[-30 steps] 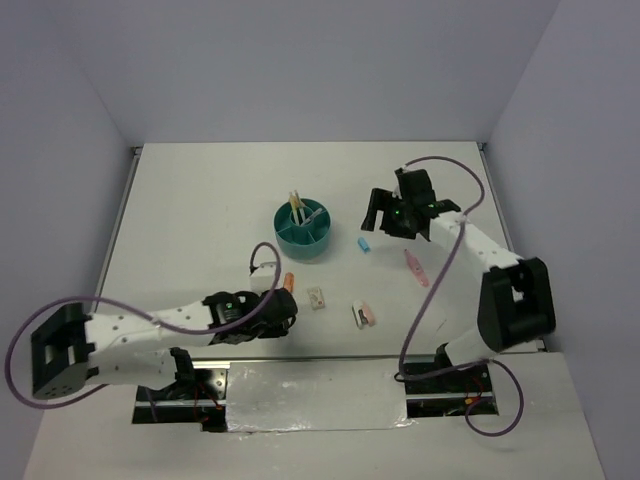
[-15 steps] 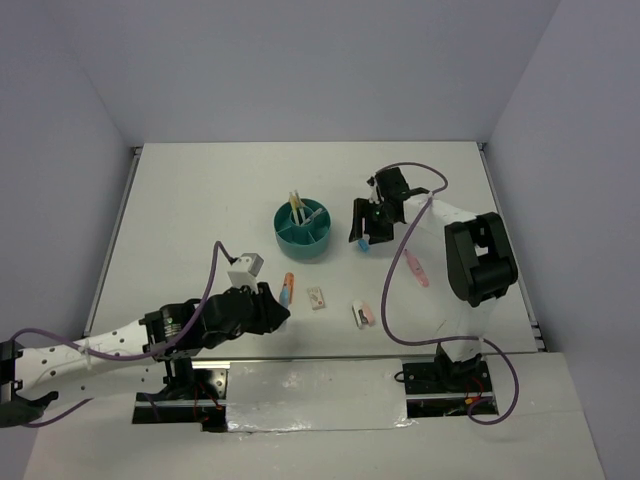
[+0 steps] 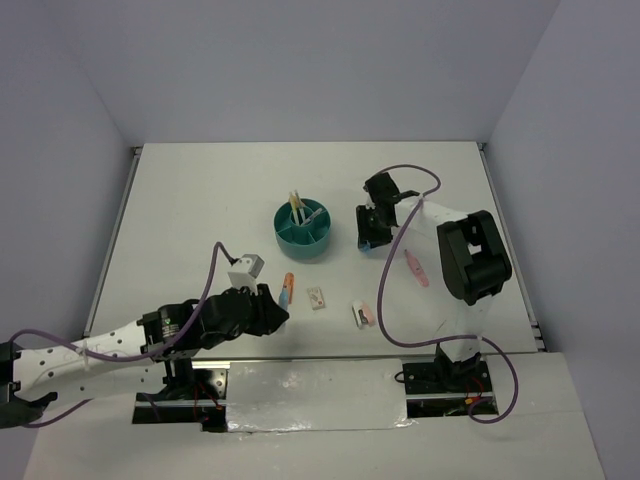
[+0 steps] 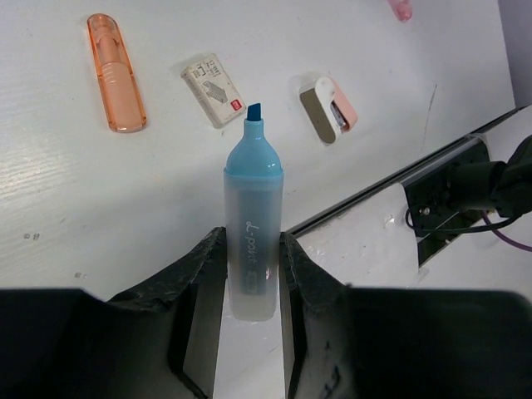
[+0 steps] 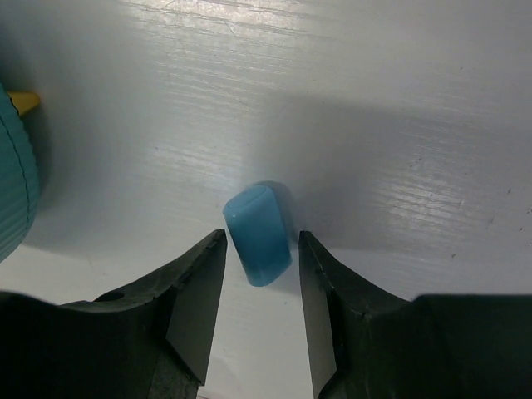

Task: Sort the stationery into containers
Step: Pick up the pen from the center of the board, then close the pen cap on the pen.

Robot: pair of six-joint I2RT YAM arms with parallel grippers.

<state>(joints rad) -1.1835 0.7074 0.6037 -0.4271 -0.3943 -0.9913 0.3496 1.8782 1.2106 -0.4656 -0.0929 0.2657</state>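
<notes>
A white table (image 3: pixel 200 200) stood in a plain booth, its top faintly scratched and streaked. Pale lilac-grey panels closed it in: a back wall (image 3: pixel 320 70), a left wall (image 3: pixel 50 200) and a right wall (image 3: pixel 570 180). The light was soft and even. A crinkled silvery sheet (image 3: pixel 315 395) lay along the near edge.

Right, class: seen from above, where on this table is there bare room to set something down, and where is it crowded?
Bare: the far strip of table behind the teal bowl, and left of it. Crowded: the near middle, with orange marker, white piece and pink-white piece; right of the bowl, around the right claw.
</notes>
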